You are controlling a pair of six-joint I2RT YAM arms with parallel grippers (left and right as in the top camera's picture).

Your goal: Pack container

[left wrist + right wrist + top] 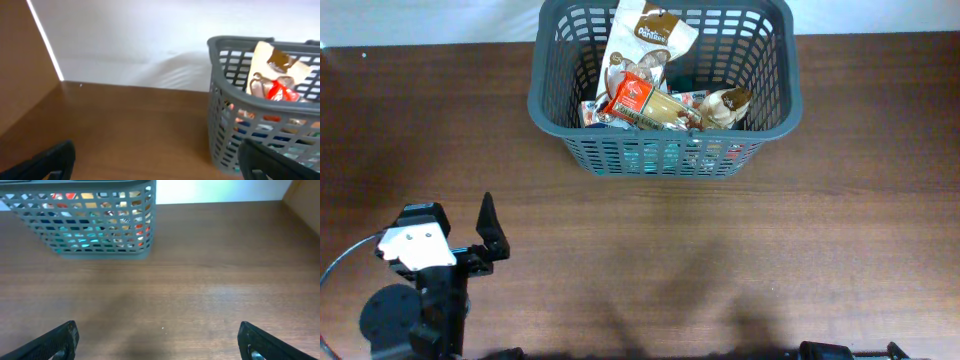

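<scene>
Grey container (660, 158) well apart from L gripper (160, 164) & R gripper (160, 342), both wide open, empty.

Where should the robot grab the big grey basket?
Probably the short end rim of the basket on the robot's left, from above: one finger inside the wall, one outside. The packets leave that end bare, and the wall is thin.

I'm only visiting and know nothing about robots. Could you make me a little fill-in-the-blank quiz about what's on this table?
All the snack packets lie ____ the grey basket. The basket stands on a brown ____ table. The left pincer and right pincer are both ____, holding nothing.
Missing words: inside; wooden; open.
</scene>
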